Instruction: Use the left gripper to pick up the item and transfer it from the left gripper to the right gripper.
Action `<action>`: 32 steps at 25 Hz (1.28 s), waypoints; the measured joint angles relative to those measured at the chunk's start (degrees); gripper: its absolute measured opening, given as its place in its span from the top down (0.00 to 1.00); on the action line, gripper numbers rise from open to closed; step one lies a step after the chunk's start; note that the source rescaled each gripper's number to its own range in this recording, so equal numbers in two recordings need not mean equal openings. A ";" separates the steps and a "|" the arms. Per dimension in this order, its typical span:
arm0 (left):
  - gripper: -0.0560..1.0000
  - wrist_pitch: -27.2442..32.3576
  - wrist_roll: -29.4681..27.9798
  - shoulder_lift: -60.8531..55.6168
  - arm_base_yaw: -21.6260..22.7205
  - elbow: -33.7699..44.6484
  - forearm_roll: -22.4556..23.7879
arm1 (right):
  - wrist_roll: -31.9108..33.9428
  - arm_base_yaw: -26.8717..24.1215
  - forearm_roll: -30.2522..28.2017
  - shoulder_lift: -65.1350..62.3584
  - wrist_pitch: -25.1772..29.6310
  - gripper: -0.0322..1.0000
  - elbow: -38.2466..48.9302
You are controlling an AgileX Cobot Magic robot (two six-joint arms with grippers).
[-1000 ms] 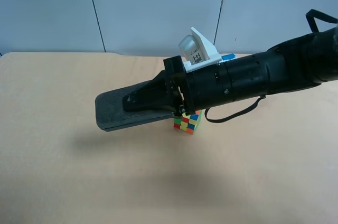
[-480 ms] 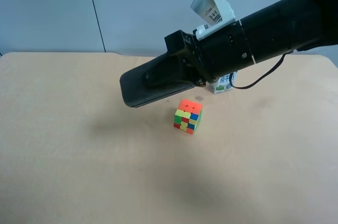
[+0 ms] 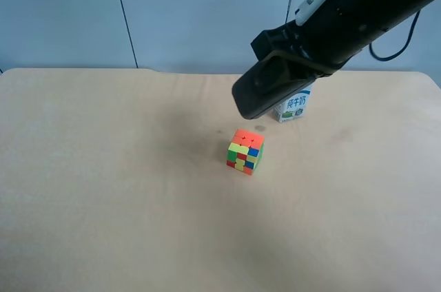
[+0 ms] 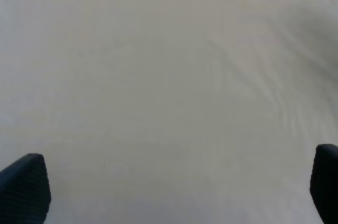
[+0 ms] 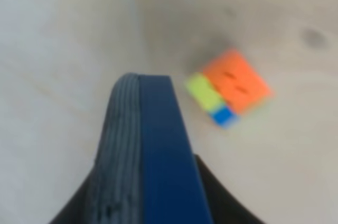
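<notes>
The item (image 3: 265,92), a flat dark grey-black oblong block, hangs in the air above the table, tilted down toward the puzzle cube. The right gripper (image 3: 284,71), black with a white mount, is shut on its upper end. It belongs to the arm at the exterior high view's right. In the right wrist view the item (image 5: 142,150) shows edge-on, grey and blue, between the dark fingers (image 5: 208,197). The left gripper (image 4: 174,184) is open and empty over bare tabletop, with only its two fingertips (image 4: 26,184) showing. It is out of the exterior high view.
A multicoloured puzzle cube (image 3: 245,151) sits mid-table below the item and also shows in the right wrist view (image 5: 229,86). A white-and-blue milk carton (image 3: 295,106) stands behind it, partly hidden by the item. The tan table (image 3: 103,189) meets a pale wall at the back.
The right arm has swung toward the exterior high view's upper right, carrying the item from beside the cube to above and behind it. The milk carton has come into view.
</notes>
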 joint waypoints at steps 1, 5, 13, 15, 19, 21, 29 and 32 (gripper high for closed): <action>0.00 0.00 0.00 0.00 0.74 0.00 0.00 | 1.87 0.00 -2.63 0.00 1.81 0.97 -0.75; 0.00 0.00 0.00 0.00 2.83 0.00 -0.17 | 6.14 0.00 -10.50 0.00 9.94 0.97 -2.91; 0.00 0.00 0.00 0.00 5.44 0.00 -0.21 | 4.92 -8.57 -11.67 0.14 15.87 0.97 -3.23; 0.00 0.00 0.00 0.00 5.44 0.00 -0.21 | 3.23 -10.12 -11.72 0.32 16.11 0.97 -3.23; 0.00 0.00 0.00 0.00 5.44 0.00 -0.33 | -1.32 -10.74 -11.47 3.59 17.77 0.97 -3.23; 0.00 0.00 0.00 0.00 5.44 0.00 -0.33 | -4.36 -10.74 -10.58 6.37 17.99 0.97 -3.23; 0.00 0.00 0.00 0.00 5.44 0.00 -0.33 | -13.06 -10.82 -10.15 15.12 17.55 0.97 -3.24; 0.00 0.00 0.00 0.00 5.44 0.00 -0.33 | -16.13 -10.82 -10.15 17.62 15.92 0.97 -3.24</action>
